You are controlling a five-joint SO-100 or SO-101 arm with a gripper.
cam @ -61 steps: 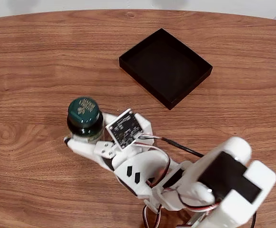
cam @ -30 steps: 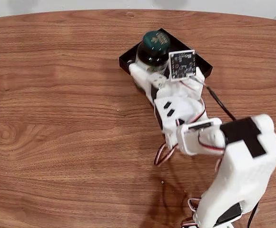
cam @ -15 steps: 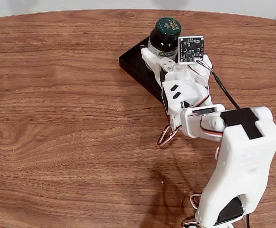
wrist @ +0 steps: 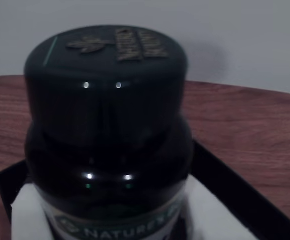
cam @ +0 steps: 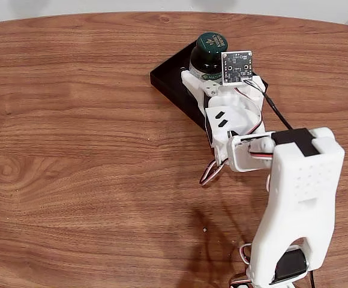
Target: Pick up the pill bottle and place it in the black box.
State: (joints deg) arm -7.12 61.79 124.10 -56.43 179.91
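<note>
While the white hand (cam: pixel 205 75) pinches the pill bottle (cam: pixel 208 57) between its two fingers, the bottle stands upright over the black box (cam: pixel 173 81), its long axis vertical and its cap pointing straight up toward the fixed camera. Whether its base touches the box floor cannot be told.

Seen in the wrist view, the pill bottle (wrist: pixel 107 135) is dark glossy green-brown with a wide dark green cap bearing a raised leaf mark and lettering on top; below the shoulder a white and green label begins, with the letters "NATURE" readable along its upper band. White fingers (wrist: pixel 27 215) press against both sides of the label.

From the fixed view, the bottle sits toward the 12 o'clock part of the box, whose visible bare corner lies at about 9 o'clock from the hand. A small circuit board (cam: pixel 237 66) rides on the hand between 4 and 5 o'clock of the cap. The white arm (cam: pixel 297 198) stretches away toward 5 o'clock, across the wooden table (cam: pixel 72 150).
</note>
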